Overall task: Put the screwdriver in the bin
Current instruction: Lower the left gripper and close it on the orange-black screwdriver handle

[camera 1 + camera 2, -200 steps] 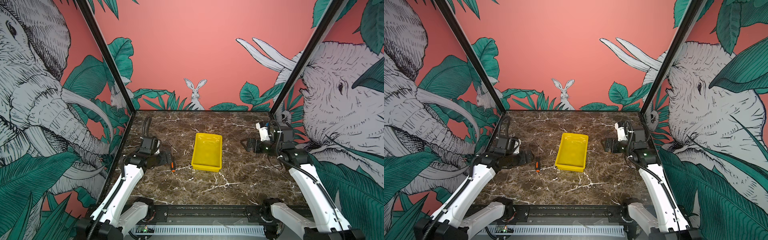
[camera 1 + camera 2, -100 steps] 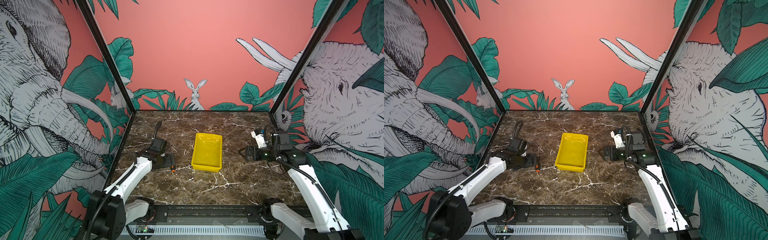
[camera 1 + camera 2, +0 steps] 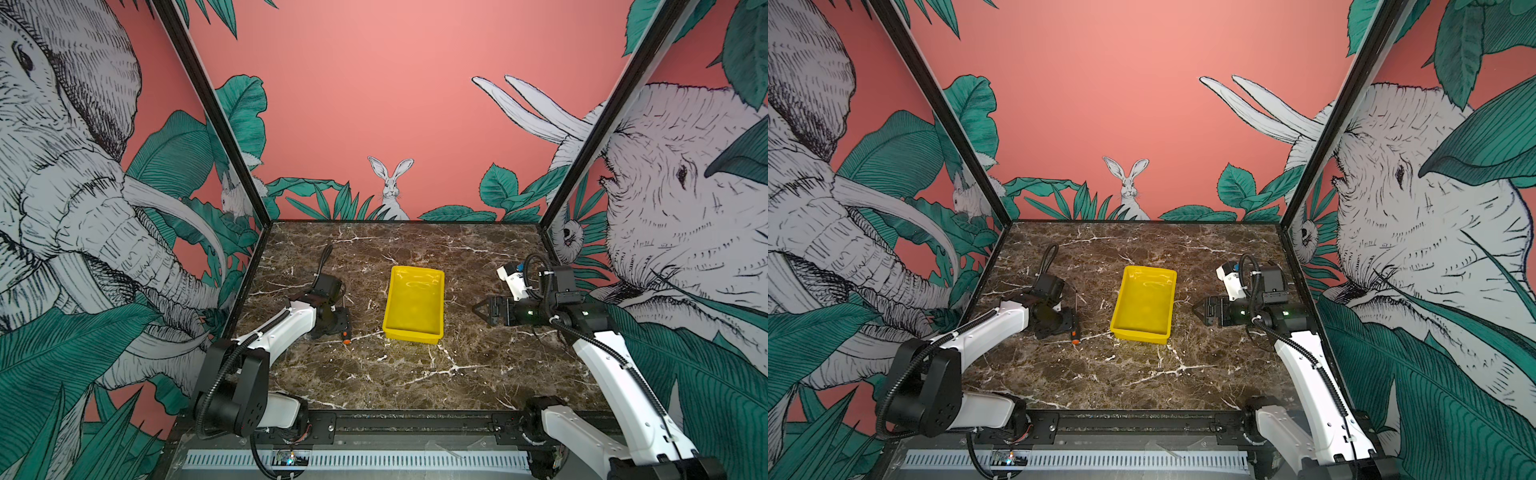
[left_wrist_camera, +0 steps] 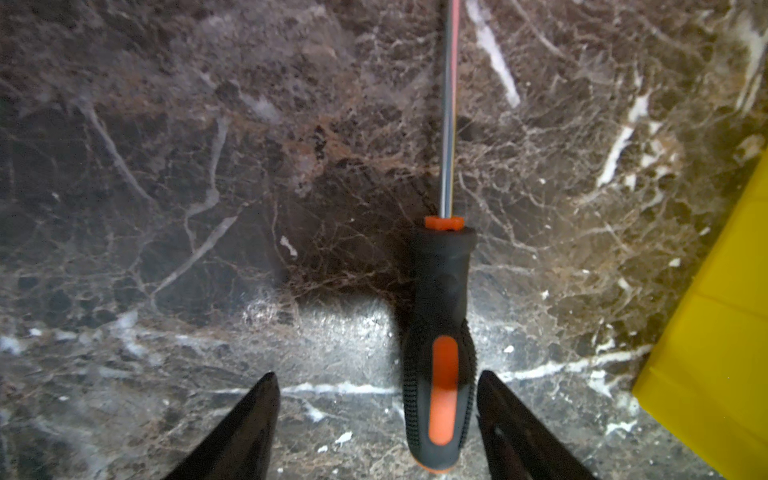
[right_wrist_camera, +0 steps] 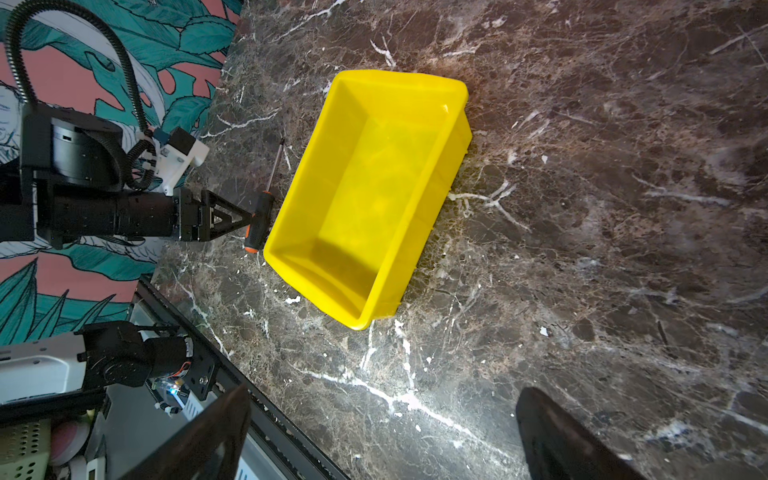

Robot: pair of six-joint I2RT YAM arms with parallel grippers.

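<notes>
The bin [image 3: 412,335] is sitting near the middle of the marble-patterned worktop [image 3: 415,374]. It is a shallow, bright yellow tray with low walls and a rim, its long side running front to back in both top views. Its glossy floor is showing bare, with only reflections across it (the right wrist view is looking straight down into it).

The screwdriver [image 4: 440,299] is lying flat on the worktop outside the bin, just beside the bin's left wall near the front corner and not touching it. Its handle is showing as black ribbed rubber with an orange inlay along the grip, an orange collar where the shaft begins, and an orange butt. The thin, shiny metal shaft is pointing toward the back wall, roughly parallel to the bin's long side.

The left end effector [image 4: 377,374] is reaching down over the handle with its jaws partly open, straddling the grip. One finger [image 4: 511,415] is standing right against the handle (I cannot tell whether it is touching), while the other is standing well apart from it, so nothing is being clamped. The right end effector [image 5: 384,388] is hovering to the right of the bin, over bare worktop, with its jaws spread wide and holding nothing.
</notes>
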